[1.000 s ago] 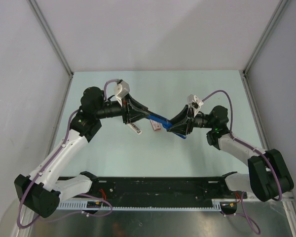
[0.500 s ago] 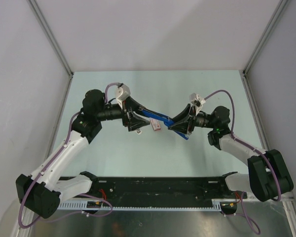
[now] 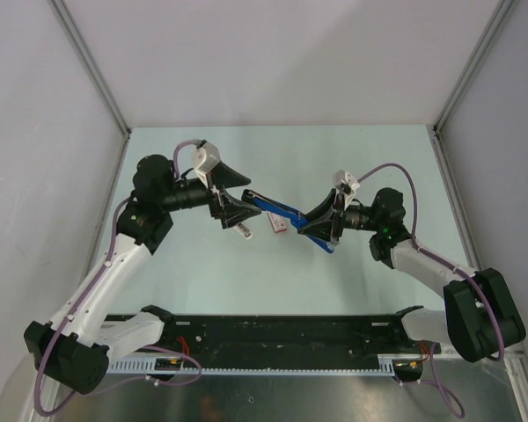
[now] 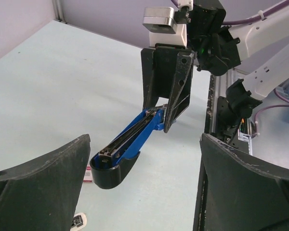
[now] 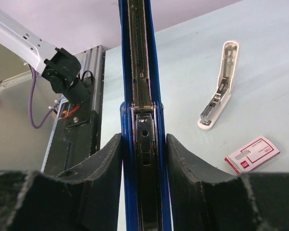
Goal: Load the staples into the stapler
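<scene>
Gripped the stapler (image 4: 135, 137) by its rear in the right jaws, long axis aimed at the left jaws; held those wide open, empty, free end near, straight ahead.

Stapler (image 5: 139, 72): bright blue side walls, silvery metal channel down middle, clamped between matte black right fingers (image 5: 106, 168). In left wrist view, stapler blue with glossy black cap at end nearest left fingers (image 4: 38, 168); those also black, pale scuffs along edges. Staple box (image 5: 253, 154), left of right fingers: pinkish-red with white panels. Long piece (image 5: 220, 94) beyond box: white shell, grey-silver insert. Surface (image 3: 352, 158): plain pale mint. Arms (image 3: 106, 281): white links, black joints. Cable (image 5: 32, 101): purple. Walls (image 3: 264, 61): pale grey.
</scene>
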Controlling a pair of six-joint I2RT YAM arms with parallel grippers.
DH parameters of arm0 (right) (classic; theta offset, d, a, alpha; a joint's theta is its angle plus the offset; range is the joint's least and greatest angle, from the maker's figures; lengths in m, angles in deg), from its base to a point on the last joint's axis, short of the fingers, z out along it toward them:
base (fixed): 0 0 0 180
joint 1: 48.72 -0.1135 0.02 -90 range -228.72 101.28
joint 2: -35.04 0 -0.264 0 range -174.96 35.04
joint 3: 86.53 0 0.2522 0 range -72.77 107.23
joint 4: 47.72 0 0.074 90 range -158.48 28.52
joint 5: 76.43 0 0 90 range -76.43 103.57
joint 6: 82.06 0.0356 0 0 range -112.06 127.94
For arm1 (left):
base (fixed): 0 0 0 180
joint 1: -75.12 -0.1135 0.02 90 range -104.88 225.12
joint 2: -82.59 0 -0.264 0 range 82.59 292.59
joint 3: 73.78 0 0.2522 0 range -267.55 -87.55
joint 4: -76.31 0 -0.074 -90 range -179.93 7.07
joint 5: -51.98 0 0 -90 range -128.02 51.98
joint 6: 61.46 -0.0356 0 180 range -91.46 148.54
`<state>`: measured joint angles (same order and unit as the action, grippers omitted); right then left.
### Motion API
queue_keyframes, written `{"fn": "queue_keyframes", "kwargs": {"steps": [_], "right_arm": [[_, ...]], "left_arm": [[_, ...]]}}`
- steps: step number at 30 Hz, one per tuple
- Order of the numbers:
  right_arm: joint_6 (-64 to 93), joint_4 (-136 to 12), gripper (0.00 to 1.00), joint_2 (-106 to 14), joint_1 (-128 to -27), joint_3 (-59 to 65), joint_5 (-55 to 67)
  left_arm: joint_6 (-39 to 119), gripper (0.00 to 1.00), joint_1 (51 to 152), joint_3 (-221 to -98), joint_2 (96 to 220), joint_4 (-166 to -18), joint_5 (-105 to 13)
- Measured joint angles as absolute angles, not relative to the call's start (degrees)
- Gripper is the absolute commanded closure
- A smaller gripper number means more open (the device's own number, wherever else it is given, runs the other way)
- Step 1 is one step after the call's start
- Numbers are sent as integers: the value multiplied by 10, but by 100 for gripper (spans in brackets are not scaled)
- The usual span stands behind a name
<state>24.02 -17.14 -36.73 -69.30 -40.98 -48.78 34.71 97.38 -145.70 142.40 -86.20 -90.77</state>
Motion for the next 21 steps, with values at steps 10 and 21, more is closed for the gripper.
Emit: {"fn": "queue_keyframes", "kwargs": {"steps": [10,21], "right_arm": [[179,-232,100,-343,-699,-410,-474],[-65,-458,100,-336,-726,-404,-390]], "left_arm": [[345,1,866,-1457,1383,-846,-881],[339,0,626,-1396,1309,-833,-878]]}}
